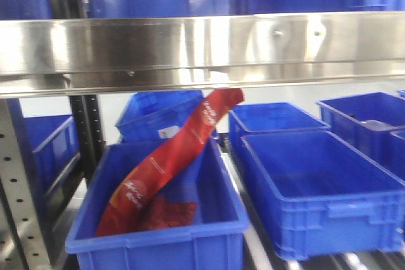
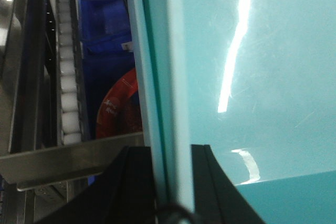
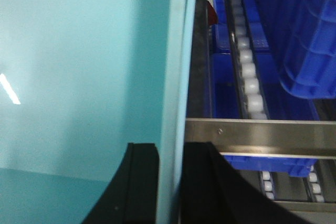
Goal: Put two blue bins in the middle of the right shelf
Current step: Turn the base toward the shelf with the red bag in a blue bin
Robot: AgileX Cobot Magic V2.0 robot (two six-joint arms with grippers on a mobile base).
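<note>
Step in hand, by judgement: carry phase, both arms bringing one pale cyan bin toward the steel rack.

Left gripper: black fingers are straddling the bin's thick rim, one each side of the wall, clamping it. Bin wall is filling the view to the gripper's right; roller track and steel rail are lying to its left, w/ dark blue bins and a red packet beyond.

Right gripper: same config., fingers are pinching the opposite rim. Bin interior is sitting to the gripper's left; shelf front rail and rollers just to its right and ahead.

Front cam: wide shiny rail is crossing the view; pale bin is not showing here. Only one pale bin is visible; second cannot be located.

Next move, est.: raise/advance both arms in sync, keeping the bin level, clearing the rail edge before lowering onto the tier. Uneven arm travel risks the rim slipping.
</note>
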